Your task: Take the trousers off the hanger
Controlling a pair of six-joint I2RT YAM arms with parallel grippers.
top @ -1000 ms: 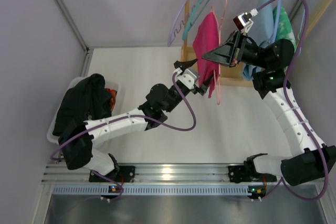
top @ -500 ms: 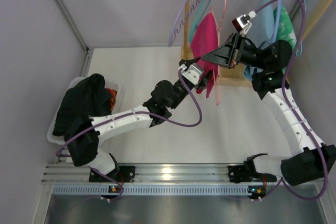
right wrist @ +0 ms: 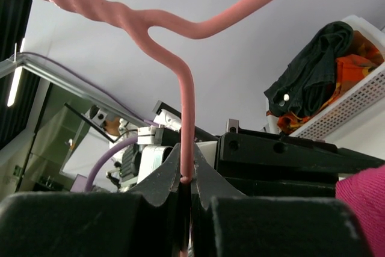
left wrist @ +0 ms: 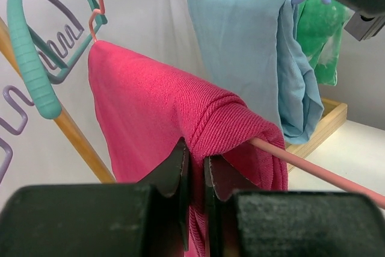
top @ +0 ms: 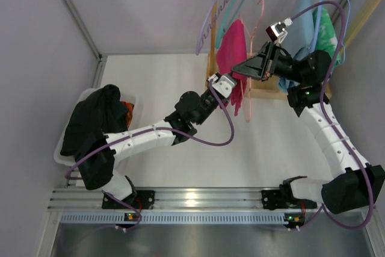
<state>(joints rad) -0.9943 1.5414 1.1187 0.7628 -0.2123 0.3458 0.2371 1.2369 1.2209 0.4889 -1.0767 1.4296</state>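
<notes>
The pink trousers [top: 231, 45] hang folded over the lower bar of a pink hanger [top: 259, 15], up at the wooden rack [top: 212, 40] at the far side of the counter [top: 150, 76]. In the left wrist view the trousers [left wrist: 150, 103] drape over the hanger's bar [left wrist: 313, 170], which runs out of the fold toward the lower right.

The left claw [top: 234, 92] reaches up from below to the lower part of the cloth. Seen from its own camera, the left claw [left wrist: 194, 156] has its jaws drawn almost together, with only a thin gap, and a thick fold of the trousers is pinched at the fingertips, with pink cloth showing between the jaws lower down.

The right claw [top: 237, 66] comes in from the right at about the middle of the garment. In its wrist view the right claw [right wrist: 186, 180] is closed tight on the thin wire of the hanger [right wrist: 187, 88], which rises straight out of the jaws and then forks into its twisted neck.

Beside the trousers hang a teal hanger [left wrist: 24, 46] and a purple hanger [left wrist: 13, 102], both bare. To the right a light blue cloth [left wrist: 240, 40] and a green cloth [left wrist: 322, 34] hang on other hangers.

At the left edge of the counter stands a white basket [top: 59, 148] heaped with dark clothes [top: 96, 115].
</notes>
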